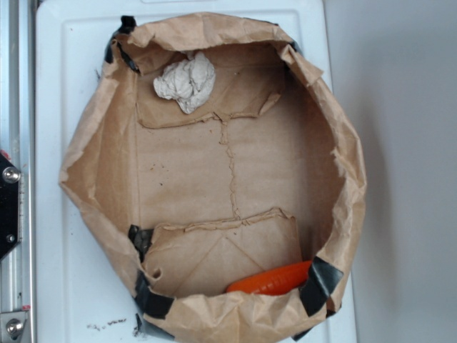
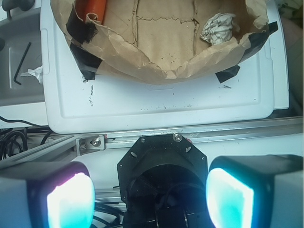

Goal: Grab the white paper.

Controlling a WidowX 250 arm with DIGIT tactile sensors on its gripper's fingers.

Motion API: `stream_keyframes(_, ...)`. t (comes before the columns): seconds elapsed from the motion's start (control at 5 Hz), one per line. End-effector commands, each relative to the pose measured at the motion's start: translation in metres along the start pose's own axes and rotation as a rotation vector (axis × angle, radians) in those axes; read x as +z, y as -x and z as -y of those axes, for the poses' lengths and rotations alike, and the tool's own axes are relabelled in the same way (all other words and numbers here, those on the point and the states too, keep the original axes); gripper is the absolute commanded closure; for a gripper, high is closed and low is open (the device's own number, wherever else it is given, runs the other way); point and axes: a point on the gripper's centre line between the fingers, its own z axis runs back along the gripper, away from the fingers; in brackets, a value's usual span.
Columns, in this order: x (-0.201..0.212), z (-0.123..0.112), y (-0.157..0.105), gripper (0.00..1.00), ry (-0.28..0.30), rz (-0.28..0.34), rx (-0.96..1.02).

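From the wrist view I see the gripper (image 2: pixel 142 192) with its two fingers spread wide apart, glowing cyan pads (image 2: pixel 70 202) at the bottom corners of the frame, and nothing held between them. The gripper sits over a black octagonal mount (image 2: pixel 161 166) and an aluminium rail (image 2: pixel 199 134), well short of the work area. Beyond the rail lies a white plastic tray-like lid (image 2: pixel 161 102) that serves as the table surface. On it stands a large crinkled brown paper bag (image 1: pixel 100 143), opened wide with its rim rolled outward and fixed with strips of black tape (image 1: pixel 318 282). The crumpled ball of off-white paper with greyish creases (image 1: pixel 186 81) rests inside the bag on its floor, close against the bag wall at the upper left of the exterior view; in the wrist view it appears at the upper right, just behind the near rim. It is well apart from the gripper. An orange plastic object (image 1: pixel 275 279) lies at the opposite side of the bag floor, partly hidden by the rim. Outside the tray, in the wrist view, a black hex key (image 2: pixel 21 64) rests on a grey surface at the left.
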Motion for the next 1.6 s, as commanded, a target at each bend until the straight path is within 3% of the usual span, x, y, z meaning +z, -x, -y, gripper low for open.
stream_keyframes(0.0,0.000,0.000,0.000,0.00,0.000,0.000,0.000)
stream_keyframes(0.2,-0.007,0.006,-0.049,0.00,0.004,0.019,0.148)
stream_keyframes(0.4,-0.035,0.013,-0.096,0.00,-0.003,0.085,0.337)
stream_keyframes(0.6,-0.051,-0.010,-0.146,0.00,0.065,0.265,0.581)
stream_keyframes(0.8,-0.072,-0.029,-0.187,0.00,-0.031,0.455,0.790)
stream_keyframes(1.0,-0.101,-0.045,-0.233,0.00,-0.133,0.428,0.811)
stream_keyframes(1.2,-0.117,-0.068,-0.229,0.00,-0.240,0.392,0.865)
stream_keyframes(1.4,-0.106,-0.075,-0.203,0.00,-0.197,0.320,0.699)
